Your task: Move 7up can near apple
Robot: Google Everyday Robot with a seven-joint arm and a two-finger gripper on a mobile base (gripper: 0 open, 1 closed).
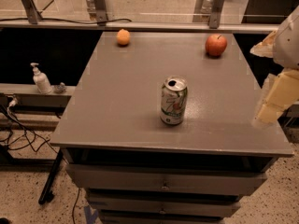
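Observation:
The 7up can [174,101] stands upright near the middle of the grey table top [117,106], silver-white with green lettering and an opened top. The red apple [216,45] sits at the far right of the table. My gripper [273,101] shows as cream-coloured parts at the right edge of the view, over the table's right side. It is to the right of the can and apart from it, and nearer to me than the apple. It holds nothing that I can see.
A small orange fruit [123,37] sits at the far left of the table. Drawers [163,183] run below the front edge. A rail with posts [212,6] crosses behind. A soap dispenser [41,79] stands on a ledge at the left, with cables on the floor.

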